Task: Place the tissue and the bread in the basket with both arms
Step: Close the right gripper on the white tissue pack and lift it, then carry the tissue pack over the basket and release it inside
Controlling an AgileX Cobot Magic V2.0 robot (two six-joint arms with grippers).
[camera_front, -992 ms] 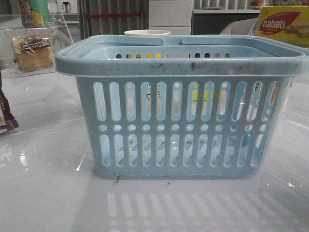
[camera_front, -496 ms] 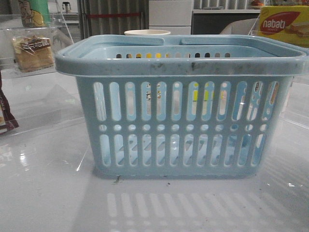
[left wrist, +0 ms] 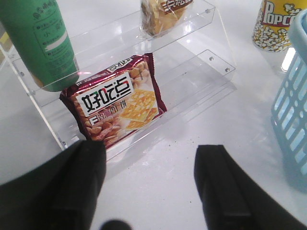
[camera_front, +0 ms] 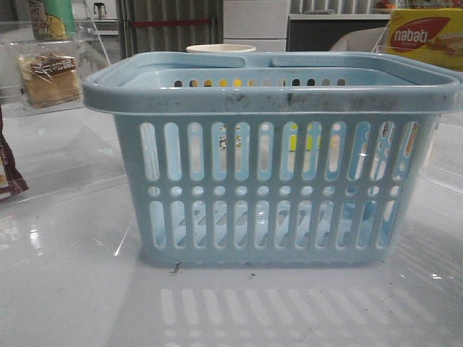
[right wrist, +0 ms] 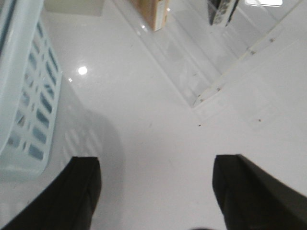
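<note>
White table point(camera_front: 65, 289), nabati box point(camera_front: 423, 37), Popcorn cup point(left wrist: 273, 24), blue basket point(camera_front: 275, 94)

The basket point(camera_front: 271, 155) fills the middle of the surface point(camera_front: 72, 289), its top open, with bare surface in front of it and to its left. Ahead of the left pincer point(left wrist: 149, 184), whose fingers stand apart over bare surface, a clear stepped shelf point(left wrist: 192, 72) blocks the way, holding a snack packet point(left wrist: 115, 100), a green tube point(left wrist: 41, 40) and the bread point(left wrist: 163, 14). The right pincer point(right wrist: 156, 191), fingers also apart, has open surface between the basket wall point(right wrist: 26, 86) and another clear shelf point(right wrist: 201, 62).
</note>
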